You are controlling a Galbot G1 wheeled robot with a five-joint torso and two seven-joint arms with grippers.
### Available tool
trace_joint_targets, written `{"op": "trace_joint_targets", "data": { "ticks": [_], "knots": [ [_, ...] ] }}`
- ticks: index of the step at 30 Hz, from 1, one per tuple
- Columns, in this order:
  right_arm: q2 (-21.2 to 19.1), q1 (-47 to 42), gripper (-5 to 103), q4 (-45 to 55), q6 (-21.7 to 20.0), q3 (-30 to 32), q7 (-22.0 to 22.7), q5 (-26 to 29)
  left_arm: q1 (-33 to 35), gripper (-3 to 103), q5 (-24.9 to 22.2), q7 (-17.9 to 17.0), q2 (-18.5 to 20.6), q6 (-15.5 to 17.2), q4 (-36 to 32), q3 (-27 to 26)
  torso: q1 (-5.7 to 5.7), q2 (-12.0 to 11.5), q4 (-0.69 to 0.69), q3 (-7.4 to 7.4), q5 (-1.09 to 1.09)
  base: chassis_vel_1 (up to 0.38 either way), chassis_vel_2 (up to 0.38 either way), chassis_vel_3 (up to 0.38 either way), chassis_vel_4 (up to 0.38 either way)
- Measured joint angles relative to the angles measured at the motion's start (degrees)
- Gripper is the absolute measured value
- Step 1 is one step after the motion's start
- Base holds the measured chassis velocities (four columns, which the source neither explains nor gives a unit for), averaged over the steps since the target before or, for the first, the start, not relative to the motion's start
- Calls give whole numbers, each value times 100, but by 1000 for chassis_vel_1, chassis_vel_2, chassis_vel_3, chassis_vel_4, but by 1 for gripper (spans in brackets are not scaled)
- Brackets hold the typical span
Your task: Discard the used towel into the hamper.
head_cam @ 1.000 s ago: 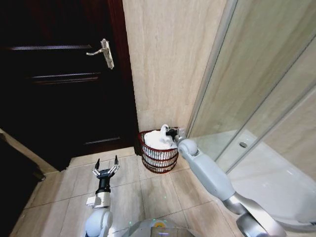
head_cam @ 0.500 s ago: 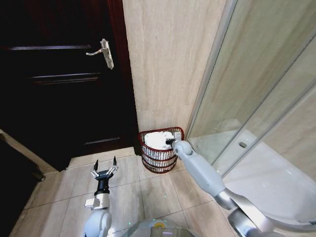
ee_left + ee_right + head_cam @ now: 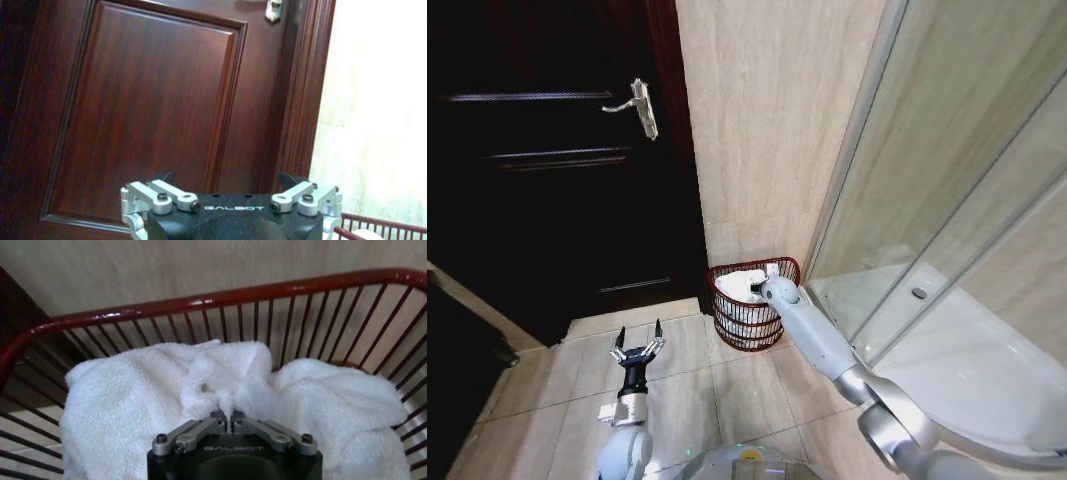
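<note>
Now the left claw point(image 3: 639, 349) waits idle with fingers spread, low over the floor tiles point(image 3: 537, 400) in front of the dark door point(image 3: 547, 170), at about eight o'clock from the hamper point(image 3: 749, 325) in the head view.

The right claw point(image 3: 229, 421) is down inside the rim, its two fingers pressed together on a pinched fold of the white towel point(image 3: 133, 395). In the right wrist view that fold rises at twelve o'clock from the fingertips, with the rest of the cloth heaped on either side and the red wire bars beyond.

The step in hand looks like the release. To do it well, the fingers should part fully while low in the basket, so the fold falls free inside. The lift should go straight up, since terry loops could snag a fingertip and drag cloth over the rim.
</note>
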Motion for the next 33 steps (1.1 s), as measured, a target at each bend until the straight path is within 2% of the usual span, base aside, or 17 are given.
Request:
{"op": "trace_joint_targets", "data": {
  "ticks": [8,11,12,14,18,21,23,25,26,27,29,31,32,33],
  "knots": [
    [38,-18,2,-177,142,86,-193,-117,1,100,-10,11,18,0,-21,-16,0,0,0,0,1,0,0,0,0],
    [-34,-49,-1,-85,275,95,-464,-294,7,100,-10,13,8,9,-41,-15,0,0,0,1,1,0,0,0,0],
    [-82,-72,4,37,366,109,-569,-387,10,100,-9,13,-3,25,-60,-14,0,-1,0,2,1,0,0,0,0],
    [-121,-89,4,155,462,117,-598,-447,10,100,-6,10,-11,49,-77,-13,0,0,0,2,2,0,0,0,0],
    [-463,-244,26,950,879,117,-613,-763,11,100,1,-17,-32,168,-164,5,0,0,1,2,2,0,0,0,0],
    [-647,-360,31,1358,1042,130,-643,-966,10,100,15,-43,-59,239,-211,15,0,0,0,1,1,0,0,0,0],
    [-779,-484,42,1717,1114,182,-544,-1061,14,100,21,-46,-74,308,-266,14,0,-1,-1,1,2,0,0,0,0],
    [-821,-532,42,1840,1173,214,-500,-1109,22,100,22,-46,-73,322,-287,14,0,0,-1,1,1,0,0,0,0],
    [-876,-603,54,1988,1267,265,-476,-1181,39,100,22,-46,-64,344,-325,14,0,0,0,0,1,0,0,0,0],
    [-941,-706,59,2171,1310,357,-506,-1252,58,100,23,-46,-47,373,-364,10,0,0,-1,0,2,0,0,0,0],
    [-982,-767,59,2267,1308,401,-531,-1257,67,100,28,-47,-38,381,-378,5,0,0,-1,0,2,0,0,0,0],
    [-1036,-854,70,2357,1283,504,-580,-1257,89,100,36,-48,-26,387,-410,-9,0,0,-1,0,1,0,0,0,0],
    [-1036,-854,70,2357,1283,504,-580,-1257,89,100,36,-48,-26,387,-410,-9,0,0,-1,0,1,0,0,0,0],
    [-1039,-891,76,2369,1287,554,-593,-1267,106,100,36,-49,-23,388,-429,-14,0,-1,-1,0,2,0,0,0,0]
  ]
}}
